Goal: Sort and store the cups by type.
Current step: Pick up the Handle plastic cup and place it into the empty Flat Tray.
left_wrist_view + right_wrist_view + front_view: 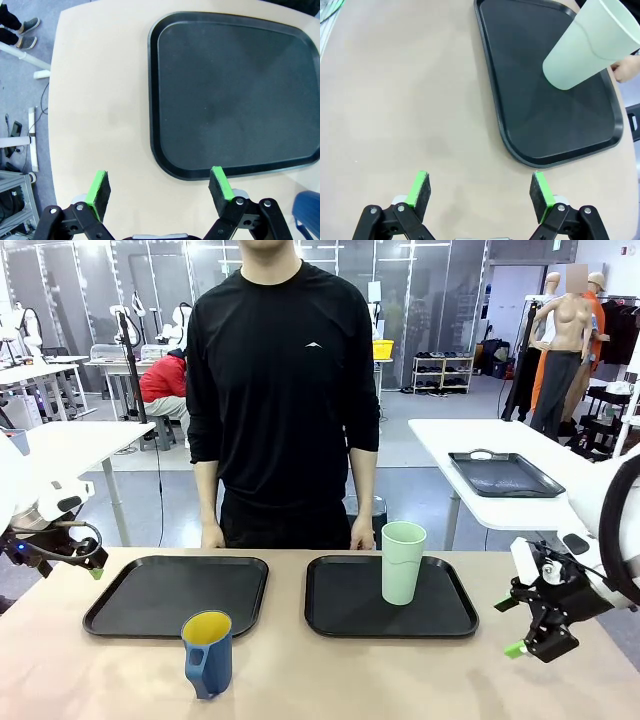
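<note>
Both grippers are spread wide and hold nothing. The left gripper [160, 187] hangs with its green pads [98, 187] far apart above the left end of the table [330, 680], just outside the rim of the left tray [235, 90]. That tray is bare. The right gripper [480, 187] is equally open and hangs over the table's right end, just beside the right tray [560, 125] and apart from everything on it. Held out at the two ends like this, the arms leave the middle of the table free, and each jaw looks wide enough to go around a cup.

The mint-green tumbler [403, 562] stands upright on the right tray, toward its far right part, so that type looks stored. The dark-blue cup [208, 652] with the yellow inside stands upright on the bare table in front of the left tray, close to its near rim but not on it. I judge this to be the part left to do: the empty left tray seems meant for it. The left gripper is the nearer one. The cup's handle appears turned toward the robot's side, so a grasp across the body would have to avoid it.

The person's hands [362, 535] rest at the far edge, clear of both cups.
</note>
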